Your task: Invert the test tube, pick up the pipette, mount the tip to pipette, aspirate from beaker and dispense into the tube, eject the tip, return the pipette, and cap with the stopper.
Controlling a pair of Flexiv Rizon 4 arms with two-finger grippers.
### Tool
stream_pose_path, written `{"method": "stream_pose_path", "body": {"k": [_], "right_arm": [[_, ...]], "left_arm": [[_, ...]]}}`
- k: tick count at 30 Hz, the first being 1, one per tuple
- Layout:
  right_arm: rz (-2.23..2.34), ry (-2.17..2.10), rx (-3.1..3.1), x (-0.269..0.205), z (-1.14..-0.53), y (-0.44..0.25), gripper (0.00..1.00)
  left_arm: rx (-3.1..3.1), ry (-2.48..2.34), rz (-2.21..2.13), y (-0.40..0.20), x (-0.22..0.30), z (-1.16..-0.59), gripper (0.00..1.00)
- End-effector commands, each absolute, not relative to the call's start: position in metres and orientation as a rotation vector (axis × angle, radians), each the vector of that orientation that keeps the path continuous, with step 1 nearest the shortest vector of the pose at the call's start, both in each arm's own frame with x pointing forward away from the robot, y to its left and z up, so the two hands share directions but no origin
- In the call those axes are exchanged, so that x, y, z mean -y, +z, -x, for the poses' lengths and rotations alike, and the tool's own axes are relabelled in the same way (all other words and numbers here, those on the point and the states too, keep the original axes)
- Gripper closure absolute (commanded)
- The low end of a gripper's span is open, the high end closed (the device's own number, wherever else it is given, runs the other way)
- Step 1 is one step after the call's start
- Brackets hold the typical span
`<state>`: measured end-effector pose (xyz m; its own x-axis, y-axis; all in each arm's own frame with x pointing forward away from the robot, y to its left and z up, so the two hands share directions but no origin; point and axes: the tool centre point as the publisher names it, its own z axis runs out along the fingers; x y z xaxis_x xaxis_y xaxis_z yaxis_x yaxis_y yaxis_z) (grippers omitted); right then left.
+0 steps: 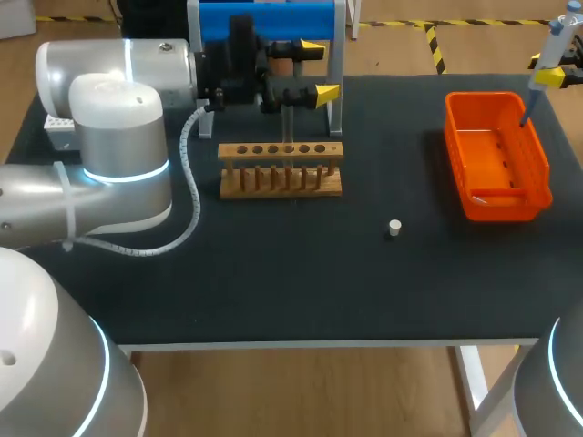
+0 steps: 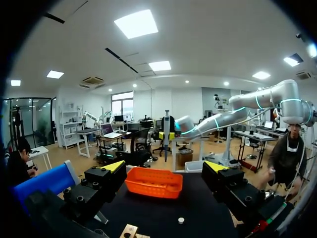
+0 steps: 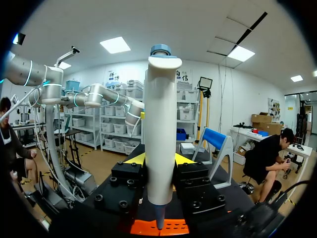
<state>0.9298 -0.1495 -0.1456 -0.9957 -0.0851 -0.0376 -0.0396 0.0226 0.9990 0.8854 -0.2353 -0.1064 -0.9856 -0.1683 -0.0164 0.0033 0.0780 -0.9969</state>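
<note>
Right hand [image 3: 158,159]: clamped on pipette [image 3: 159,124], upright over the orange bin [image 1: 496,155].
Left hand [image 2: 164,167]: fingers apart, nothing between them, beside wooden rack [image 1: 281,169].
Stopper [image 1: 394,228]: on the desk [image 1: 273,273], between rack and bin.

pipette [image 1: 549,56] over orange bin [image 1: 501,205] | stopper [image 1: 394,228] on table [image 1: 273,269] | wooden rack [image 1: 281,151] behind

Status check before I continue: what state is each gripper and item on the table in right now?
Left gripper: open, empty.
Right gripper: shut on the pipette.
Pipette: held upright, nose down over the orange bin.
Test tube: standing in the wooden rack, no stopper on it.
Stopper: loose on the table, apart from the rack.
</note>
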Motion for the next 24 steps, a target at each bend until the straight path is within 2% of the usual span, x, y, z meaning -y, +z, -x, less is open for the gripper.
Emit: {"method": "stream_pose_path", "body": {"k": [1, 18, 24], "right_arm": [[-0.137, -2.166, 2.225, 0.15, -0.93, -0.145, 1.0], [-0.137, -2.166, 2.225, 0.15, -0.93, -0.145, 1.0], [-0.16, -2.166, 2.218, 0.123, -0.91, -0.135, 1.0]], "left_arm": [[-2.204, -2.046, 0.171, -0.107, 0.235, -0.885, 0.0], [-2.204, -2.046, 0.171, -0.107, 0.235, -0.885, 0.0], [-2.204, -2.046, 0.171, -0.107, 0.235, -0.885, 0.0]]}}
